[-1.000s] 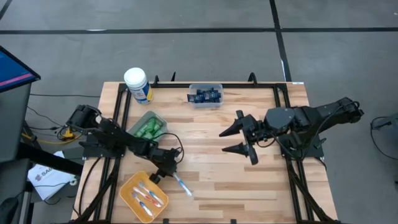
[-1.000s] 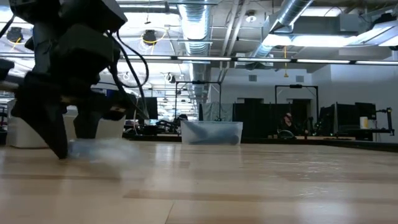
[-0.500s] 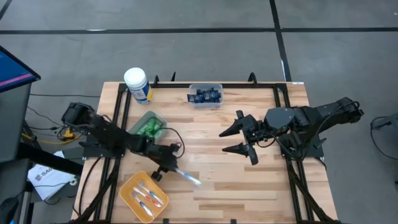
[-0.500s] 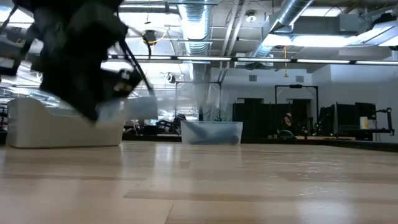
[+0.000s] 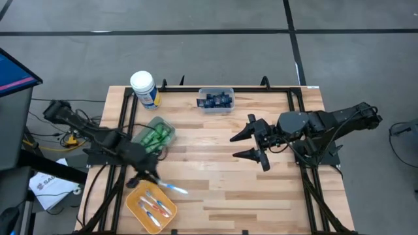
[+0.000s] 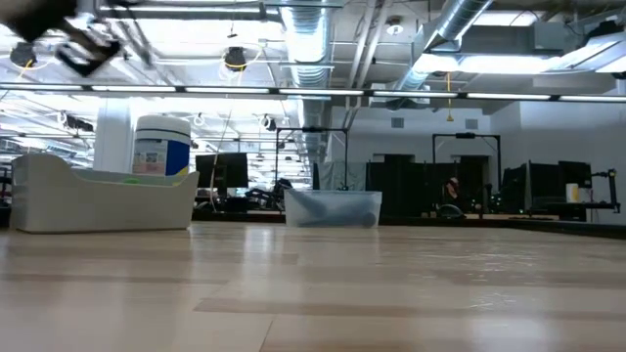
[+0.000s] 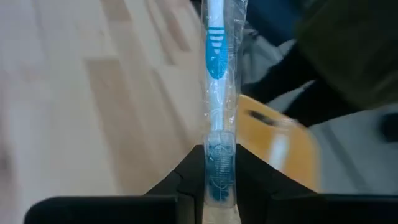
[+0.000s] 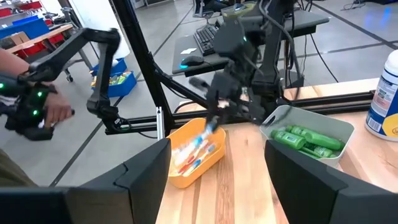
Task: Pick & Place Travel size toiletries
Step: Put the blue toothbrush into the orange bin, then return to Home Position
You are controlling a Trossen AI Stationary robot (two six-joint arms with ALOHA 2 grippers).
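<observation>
One white-blue toothbrush (image 5: 171,188) has left the tabletop — a second ago it lay on the wood under the left gripper (image 5: 151,179), and now it rides clamped between the closed fingers, carried back to just over the rim of the yellow bin (image 5: 138,195). That reads as pick done, drop pending. The right gripper (image 5: 250,138) hangs spread wide and empty mid-table, unmoved.

The left wrist view alone shows the grip — the wrapped brush pinched near its bristle end. From table height the arm has risen almost out of frame, uncovering the grey bin (image 6: 103,200) and white canister (image 6: 161,147).
</observation>
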